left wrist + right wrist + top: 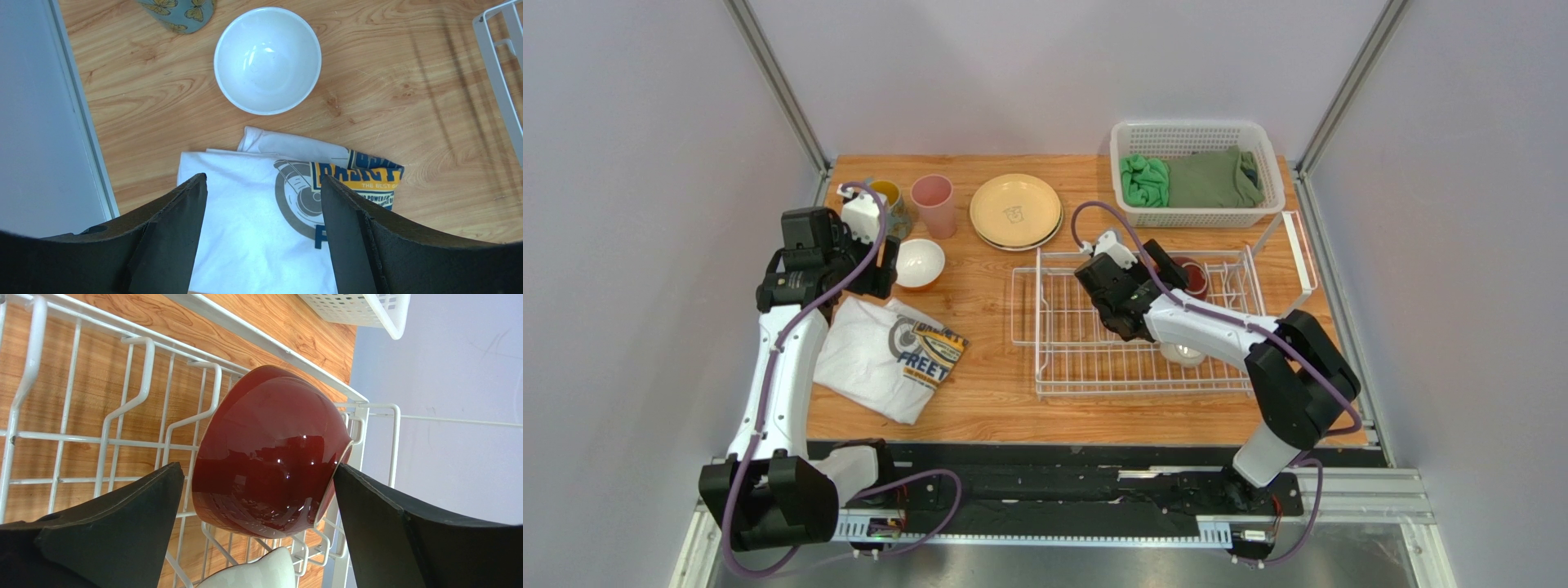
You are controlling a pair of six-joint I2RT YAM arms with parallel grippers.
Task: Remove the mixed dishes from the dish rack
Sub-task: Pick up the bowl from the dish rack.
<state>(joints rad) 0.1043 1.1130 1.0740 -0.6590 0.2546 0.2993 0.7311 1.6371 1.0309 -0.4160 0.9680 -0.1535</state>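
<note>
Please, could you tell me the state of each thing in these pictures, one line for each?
Left gripper: open, above the T-shirt.
Right gripper: open, straddling the red bowl.
Red bowl: tilted, in the rack.
White bowl: upright, empty, on the table.
Plates: stacked on the table.
Pink cup: upright on the table.
T-shirt: folded, on the table.
Cloths: in the basket.

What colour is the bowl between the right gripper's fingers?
The glossy bowl is dark red; clearest in right wrist view.
</note>
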